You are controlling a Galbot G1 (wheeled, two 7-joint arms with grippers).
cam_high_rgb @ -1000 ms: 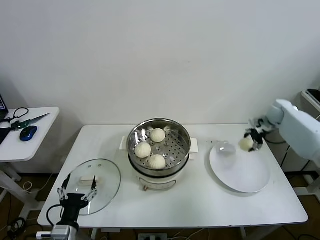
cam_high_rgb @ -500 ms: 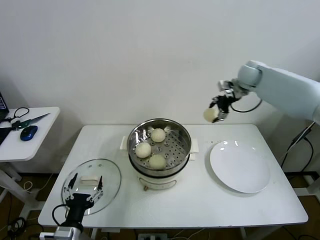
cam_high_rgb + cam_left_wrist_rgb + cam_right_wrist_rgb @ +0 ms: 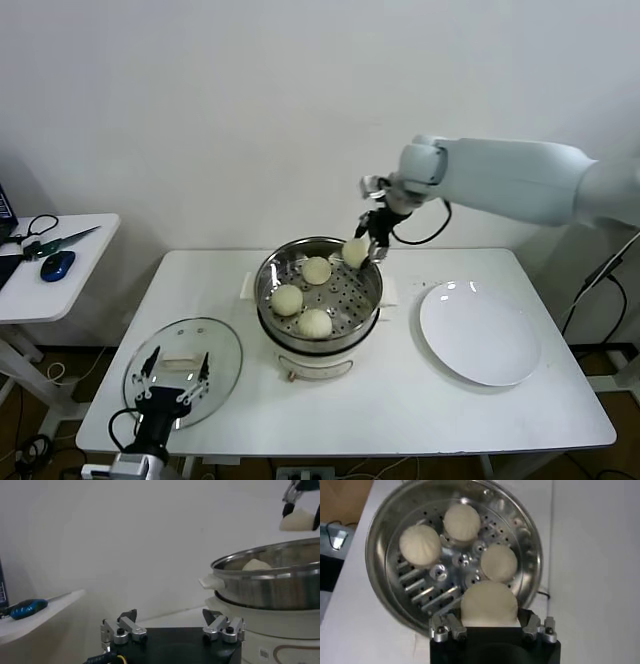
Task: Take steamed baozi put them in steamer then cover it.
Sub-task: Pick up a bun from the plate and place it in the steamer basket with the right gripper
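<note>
Three baozi [image 3: 287, 299] [image 3: 316, 269] [image 3: 315, 322] lie in the steel steamer [image 3: 370, 272] on its white pot base. My right gripper [image 3: 357, 252] hangs over the steamer's back right rim, shut on another baozi [image 3: 355, 251]. The right wrist view shows that held baozi [image 3: 489, 604] between the fingers, above the steamer [image 3: 385, 530] with the three buns. The glass cover [image 3: 222, 345] with its white handle lies flat at the table's front left. My left gripper [image 3: 175, 371] stands open over the cover's near edge, holding nothing. In the left wrist view the left gripper [image 3: 173, 625] faces the wall, with the steamer [image 3: 280, 575] off to the right.
A white plate [image 3: 480, 333] lies bare at the right of the table. A small side table [image 3: 50, 290] at the far left holds a blue mouse [image 3: 57, 265] and cables. The wall stands close behind the steamer.
My right arm has carried the baozi from above the plate up and leftward to over the steamer's back right rim. The left gripper has shifted slightly to the right.
</note>
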